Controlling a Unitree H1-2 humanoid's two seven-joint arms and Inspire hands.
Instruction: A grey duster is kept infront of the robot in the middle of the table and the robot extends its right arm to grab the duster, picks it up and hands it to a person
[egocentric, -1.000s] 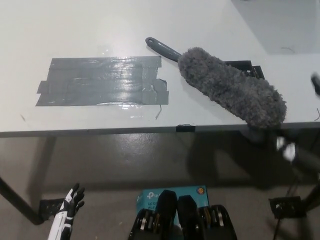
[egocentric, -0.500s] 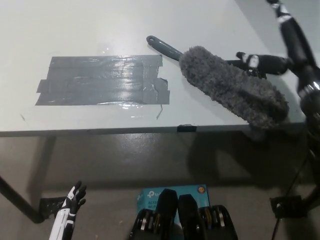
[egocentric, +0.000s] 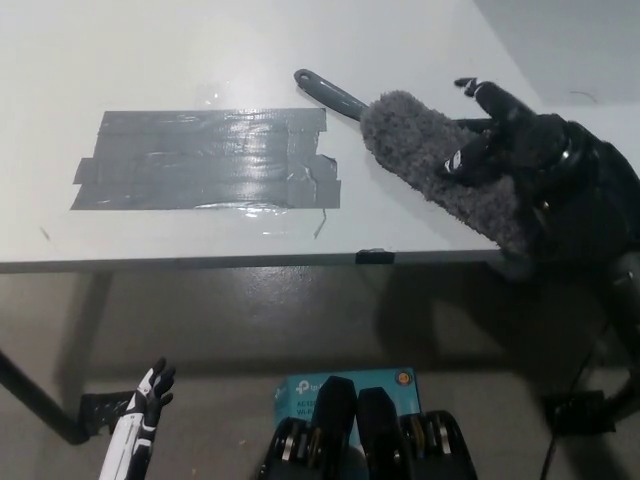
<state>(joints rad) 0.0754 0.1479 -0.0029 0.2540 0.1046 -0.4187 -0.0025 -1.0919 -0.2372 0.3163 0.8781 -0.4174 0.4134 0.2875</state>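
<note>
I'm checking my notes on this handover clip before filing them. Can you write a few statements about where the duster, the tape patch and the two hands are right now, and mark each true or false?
1. The grey duster lies on the white table, its fluffy head near the front right edge. True.
2. The duster's dark handle points toward the robot. False: the handle points away, toward the far side of the table.
3. The black right hand is over the duster's fluffy head. True.
4. The white left hand rests on the grey tape patch. False: it hangs low at the lower left, below the table's edge.
5. The duster lies on top of the tape patch. False: it lies to the patch's right, apart from it.
</note>
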